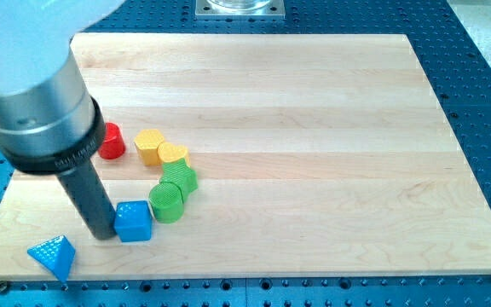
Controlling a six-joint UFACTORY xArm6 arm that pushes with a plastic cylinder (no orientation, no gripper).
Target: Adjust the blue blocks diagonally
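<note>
Two blue blocks sit near the bottom-left corner of the wooden board point(314, 102). No gripper here, only a rod. Blue cube point(133, 222) near the bottom edge, touching the green cylinder point(167, 200). Blue triangle point(53, 255) at the corner itself. My tip point(102, 235) touches the cube's left face. Push gently, off-centre, so the cube slides clear of green rather than dragging it.
</note>
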